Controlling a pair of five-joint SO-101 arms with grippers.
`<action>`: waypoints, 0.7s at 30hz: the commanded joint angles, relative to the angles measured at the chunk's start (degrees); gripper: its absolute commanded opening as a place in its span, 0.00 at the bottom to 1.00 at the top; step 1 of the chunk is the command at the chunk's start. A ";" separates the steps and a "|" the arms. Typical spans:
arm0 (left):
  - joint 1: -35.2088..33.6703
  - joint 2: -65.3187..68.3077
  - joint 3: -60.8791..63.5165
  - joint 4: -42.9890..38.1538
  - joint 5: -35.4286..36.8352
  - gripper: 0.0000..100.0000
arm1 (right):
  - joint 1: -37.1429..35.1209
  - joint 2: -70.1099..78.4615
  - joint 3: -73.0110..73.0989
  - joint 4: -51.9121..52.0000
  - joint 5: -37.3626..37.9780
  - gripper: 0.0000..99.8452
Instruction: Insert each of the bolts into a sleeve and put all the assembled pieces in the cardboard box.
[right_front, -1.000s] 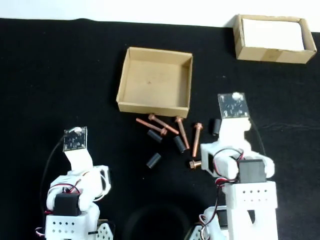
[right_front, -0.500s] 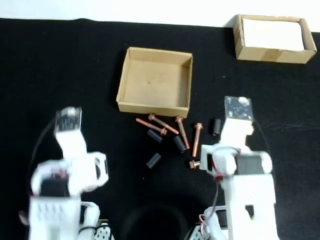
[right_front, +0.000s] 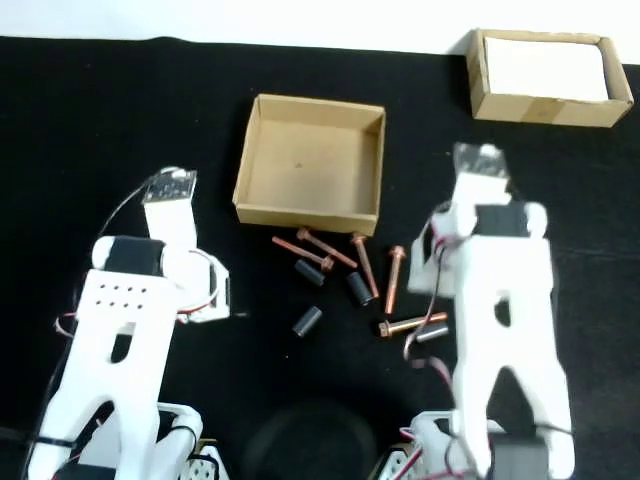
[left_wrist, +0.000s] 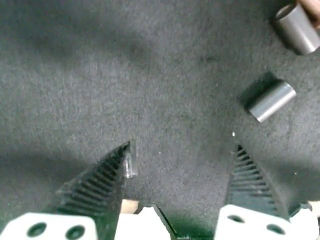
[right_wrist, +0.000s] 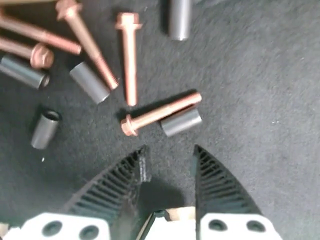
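The right gripper (right_wrist: 168, 155) and left gripper (left_wrist: 182, 147) gape empty; the near bolt (right_wrist: 161, 113) looks stiff, light, apt to roll, so pinch it mid-shank.

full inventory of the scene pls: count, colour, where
cloth: 1, black, under everything
cardboard box: 1, brown, empty, centre
second box: 1, brown, white inside, far right corner
bolts: 5, copper, loose in front of the cardboard box
sleeves: 5, dark grey, scattered among the bolts
round object: 1, black, near edge between the arm bases
left gripper: 1, black and white, open, over bare cloth
right gripper: 1, same colours, open, by a bolt and sleeve lying side by side
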 joint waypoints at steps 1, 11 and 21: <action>0.75 0.04 -2.24 -0.88 0.53 0.29 | 2.24 1.98 -2.68 -3.91 0.00 0.13; 0.48 -0.22 12.62 -24.44 0.09 0.29 | 3.30 15.43 -3.30 -13.41 0.00 0.13; 0.48 2.07 16.84 -30.77 0.09 0.29 | 3.12 28.26 -7.43 -21.14 0.00 0.13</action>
